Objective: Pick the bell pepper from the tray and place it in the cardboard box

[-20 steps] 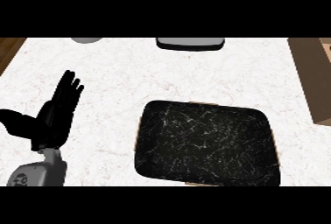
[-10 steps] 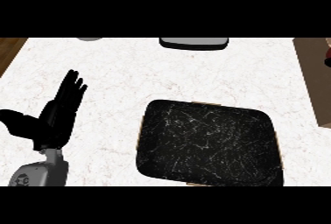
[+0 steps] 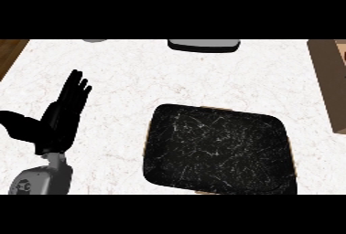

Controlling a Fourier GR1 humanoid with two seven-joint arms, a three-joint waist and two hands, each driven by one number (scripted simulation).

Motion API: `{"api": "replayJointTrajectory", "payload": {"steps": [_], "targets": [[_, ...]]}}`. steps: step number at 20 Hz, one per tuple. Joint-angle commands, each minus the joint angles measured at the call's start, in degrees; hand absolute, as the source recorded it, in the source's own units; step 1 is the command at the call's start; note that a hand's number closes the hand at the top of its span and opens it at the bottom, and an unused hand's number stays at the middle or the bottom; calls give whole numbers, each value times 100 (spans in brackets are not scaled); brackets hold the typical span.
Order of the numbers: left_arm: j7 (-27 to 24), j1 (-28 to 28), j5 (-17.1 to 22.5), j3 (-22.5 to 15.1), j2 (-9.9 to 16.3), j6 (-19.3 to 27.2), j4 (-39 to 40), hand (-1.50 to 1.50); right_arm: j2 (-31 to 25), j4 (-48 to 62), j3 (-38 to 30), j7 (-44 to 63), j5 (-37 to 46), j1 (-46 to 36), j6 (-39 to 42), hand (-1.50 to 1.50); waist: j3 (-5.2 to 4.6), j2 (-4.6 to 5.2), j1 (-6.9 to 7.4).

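Note:
A black marbled tray (image 3: 219, 148) lies on the white counter at the lower right, and I see nothing on it. A thin red sliver, apparently a bell pepper, shows at the top right edge. At the right edge a brown strip of the cardboard box (image 3: 329, 82) comes into view, mostly cut off. My left hand (image 3: 61, 116) rests open at the left, fingers straight and pointing up, well apart from the tray. My right hand is out of view.
A grey and black flat object (image 3: 204, 45) sits at the counter's far edge, top centre. A small grey item (image 3: 94, 40) peeks in at the top left. The counter's left edge (image 3: 15, 59) borders a brown floor.
The view has shifted left a little, leaving less of the cardboard box in at the right edge. The left hand and the tray keep their places on the counter.

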Motion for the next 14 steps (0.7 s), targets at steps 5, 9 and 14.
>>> {"api": "replayJointTrajectory", "payload": {"steps": [5,9,14], "targets": [[-84,100,-30,-28,-99,65,-17,0,104,-540,-952,-1263,-1058,-58,-1415,-150,33,-17,-34],[-259,144,21,114,68,-112,252,0,234,-554,-1701,-1473,-1929,-281,-1338,-150,28,-26,-104],[-48,71,-33,134,-5,117,90,0,23,-698,-2649,-2221,-3071,-278,-912,-150,29,-58,-174]]}}
